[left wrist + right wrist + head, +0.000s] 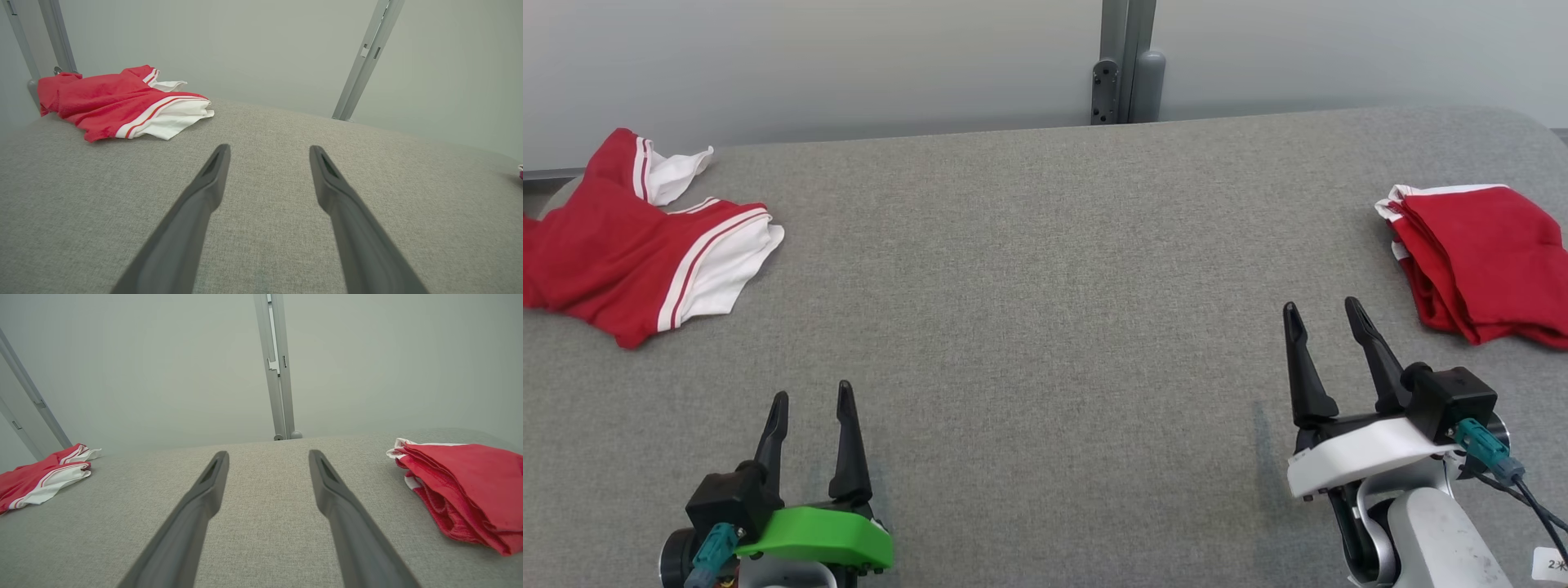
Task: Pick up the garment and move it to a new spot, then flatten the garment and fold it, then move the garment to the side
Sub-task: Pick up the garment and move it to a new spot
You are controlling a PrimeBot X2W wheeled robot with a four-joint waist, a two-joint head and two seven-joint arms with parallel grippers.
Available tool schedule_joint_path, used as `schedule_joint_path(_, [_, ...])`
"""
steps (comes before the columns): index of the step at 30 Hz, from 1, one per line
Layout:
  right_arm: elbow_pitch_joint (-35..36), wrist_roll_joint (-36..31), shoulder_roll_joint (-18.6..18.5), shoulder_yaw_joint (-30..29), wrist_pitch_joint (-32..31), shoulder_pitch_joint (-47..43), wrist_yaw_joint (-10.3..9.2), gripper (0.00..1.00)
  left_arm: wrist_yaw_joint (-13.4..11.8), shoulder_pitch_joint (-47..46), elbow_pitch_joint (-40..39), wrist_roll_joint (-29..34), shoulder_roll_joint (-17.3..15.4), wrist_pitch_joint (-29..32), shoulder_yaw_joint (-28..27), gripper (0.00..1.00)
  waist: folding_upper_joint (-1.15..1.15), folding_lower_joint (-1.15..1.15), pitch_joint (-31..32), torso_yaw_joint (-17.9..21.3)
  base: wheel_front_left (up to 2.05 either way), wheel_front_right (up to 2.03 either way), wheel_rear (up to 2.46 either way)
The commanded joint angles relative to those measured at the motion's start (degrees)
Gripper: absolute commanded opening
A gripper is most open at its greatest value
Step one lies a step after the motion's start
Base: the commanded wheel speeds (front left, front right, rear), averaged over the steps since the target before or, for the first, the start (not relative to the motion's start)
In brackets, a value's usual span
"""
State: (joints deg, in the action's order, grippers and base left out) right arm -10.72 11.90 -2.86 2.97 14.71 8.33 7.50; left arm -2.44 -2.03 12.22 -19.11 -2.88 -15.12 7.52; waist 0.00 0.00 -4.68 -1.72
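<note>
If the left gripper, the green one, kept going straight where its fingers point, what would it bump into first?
Likely nothing, though depth is unclear: the left gripper aims across bare grey tabletop toward the pale wall. The red-and-white garment lies well to its left.

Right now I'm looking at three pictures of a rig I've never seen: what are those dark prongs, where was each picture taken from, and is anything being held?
The prongs are a two-armed robot's fingers. One picture looks down from its head; the other two look along each wrist's fingers. The left gripper and right gripper are both open, holding nothing. On the grey fabric-covered table lie a crumpled red-and-white garment at the robot's left and a folded red garment at its right.
</note>
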Motion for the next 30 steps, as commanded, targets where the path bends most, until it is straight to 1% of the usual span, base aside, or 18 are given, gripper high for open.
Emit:
schedule_joint_path(1, [-0.1, -0.4, -0.1, 0.1, -0.1, -0.8, -0.02, 1.00, 0.2, -0.6, 0.1, -0.5, 0.0, 0.0, 0.1, 1.00, 0.00, 0.00, 0.0, 0.0, 0.00, 0.00, 0.00])
schedule_joint_path(5, [0.1, -0.5, -0.1, 0.1, -0.3, -1.1, -0.02, 1.00, 0.2, -0.9, 0.3, -0.7, 0.0, 0.0, 0.4, 1.00, 0.00, 0.00, 0.3, -1.1, 0.00, 0.00, 0.00])
schedule_joint_path(8, [0.8, -0.8, -0.1, 0.4, -0.4, -1.2, -0.02, 1.00, 0.1, -1.1, 0.2, -0.6, 0.0, 0.0, 0.7, 1.00, 0.00, 0.00, 0.4, -3.7, 0.00, 0.00, 0.00])
schedule_joint_path(12, [1.7, -1.1, -0.1, 0.5, -0.7, -1.5, -0.02, 1.00, 0.0, -1.2, 0.0, -0.5, -0.1, 0.0, 0.6, 1.00, 0.00, 0.00, 0.4, -9.2, 0.00, 0.00, 0.00])
schedule_joint_path(18, [2.9, -1.8, -0.1, 1.0, -1.5, -1.7, -0.02, 1.00, -0.1, -0.7, -0.2, -0.8, -0.1, 0.0, 0.3, 1.00, 0.00, 0.00, 0.7, -19.5, 0.00, 0.00, 0.00])
schedule_joint_path(21, [2.6, -1.8, -0.1, 1.6, -1.6, -1.7, -0.02, 1.00, -0.1, 0.0, -0.3, -0.9, -0.1, 0.0, 0.0, 1.00, 0.00, 0.00, 1.0, -24.0, 0.00, 0.00, 0.00])
schedule_joint_path(25, [2.5, -1.2, -0.1, 2.9, -1.8, -1.7, -0.02, 1.00, -0.1, 0.8, -0.4, -0.8, -0.1, 0.0, -0.3, 1.00, 0.00, 0.00, 1.4, -28.7, 0.00, 0.00, 0.00])
schedule_joint_path(30, [1.4, -0.8, -0.2, 6.4, -2.4, 0.9, -0.02, 1.00, -1.1, 2.7, -2.6, -1.2, 0.0, 0.0, -2.5, 1.00, 0.00, 0.00, 0.6, -29.4, 0.00, 0.00, 0.00])
